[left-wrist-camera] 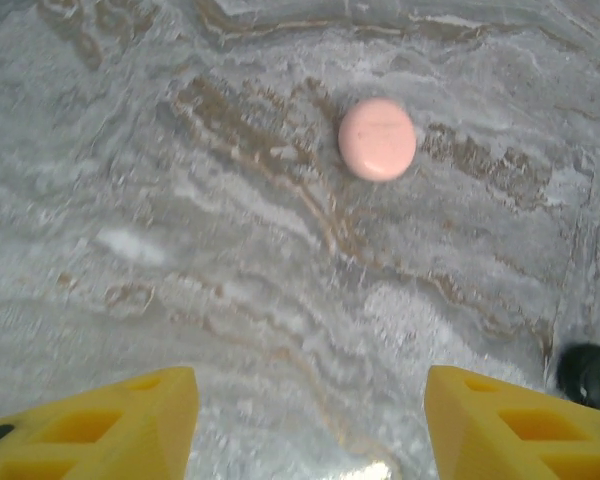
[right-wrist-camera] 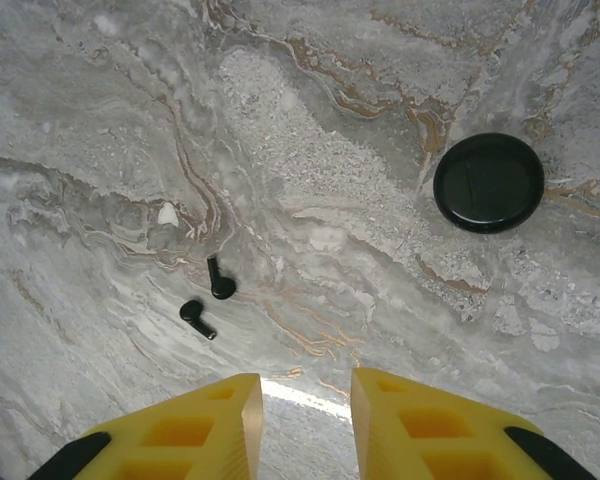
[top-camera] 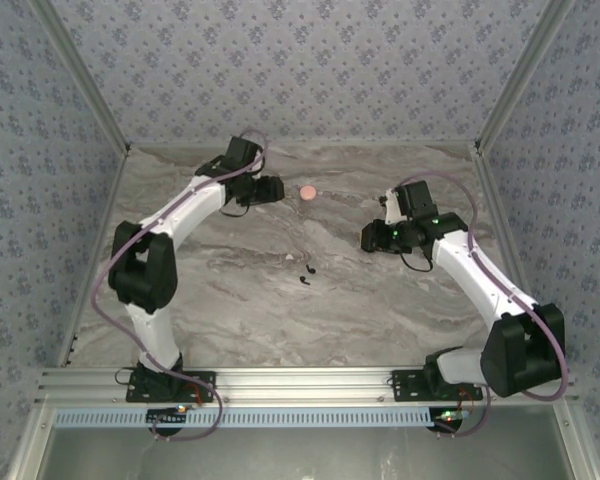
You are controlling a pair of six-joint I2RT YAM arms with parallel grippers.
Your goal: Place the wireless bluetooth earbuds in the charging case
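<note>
Earbuds [right-wrist-camera: 220, 282] lie left of centre — one stem points up-frame, the other down-right; charging case [right-wrist-camera: 488, 183] upper right, pink disc [left-wrist-camera: 377, 139] well apart. Left gripper [left-wrist-camera: 310, 390] and right gripper [right-wrist-camera: 305, 390] stand open, empty.

Pink disc [left-wrist-camera: 377, 138] flat on grey marble table [left-wrist-camera: 180, 210].
</note>
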